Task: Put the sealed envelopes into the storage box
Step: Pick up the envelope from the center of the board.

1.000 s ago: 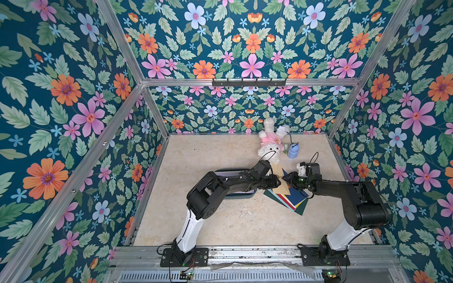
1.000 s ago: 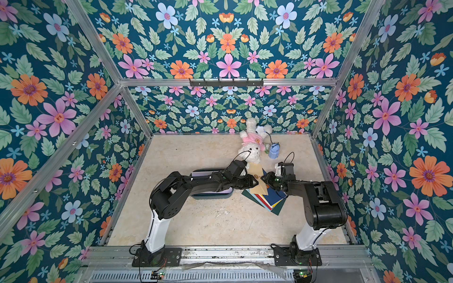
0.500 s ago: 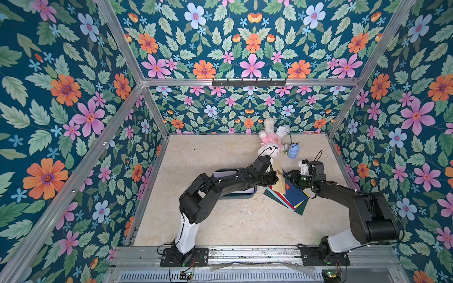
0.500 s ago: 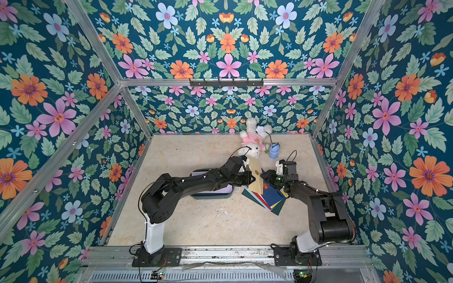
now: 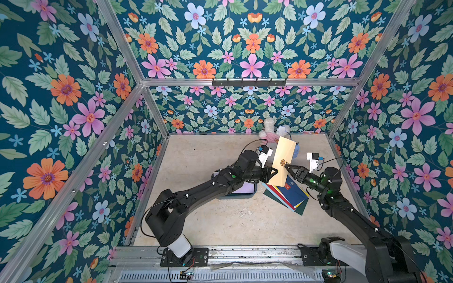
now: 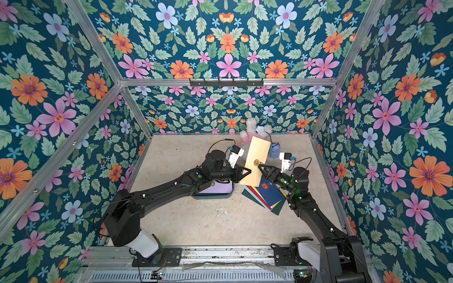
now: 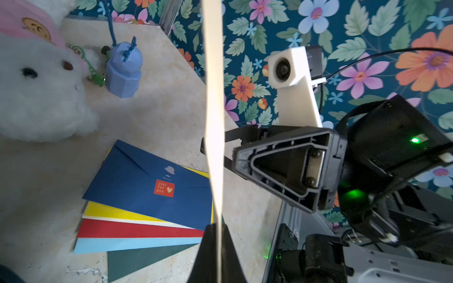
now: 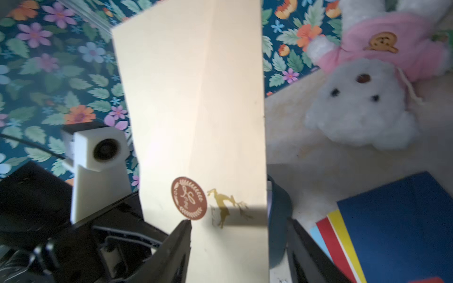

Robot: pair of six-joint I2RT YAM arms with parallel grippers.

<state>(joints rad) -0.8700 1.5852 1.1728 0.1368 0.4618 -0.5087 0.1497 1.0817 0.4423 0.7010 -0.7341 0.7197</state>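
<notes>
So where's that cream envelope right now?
In a top view the cream envelope stands up in mid-air, pinched by the left gripper, above the fanned envelope stack, near the white plush toy.

Cream envelope (image 5: 282, 158), round seal: raised on end, tilted, above the table (image 5: 220, 220).
Left gripper (image 5: 275, 172): clamped on its lower edge.
Right gripper (image 5: 287, 168): at the opposite edge, jaws parted.
Stack (image 5: 291, 193): navy envelope on top, fanned, lying under the right gripper.
Box (image 5: 245, 195): partly under the left arm, with a lilac envelope (image 5: 241, 189) inside.
Plush (image 5: 268, 131), blue backpack (image 5: 297, 152): by the back wall.
</notes>
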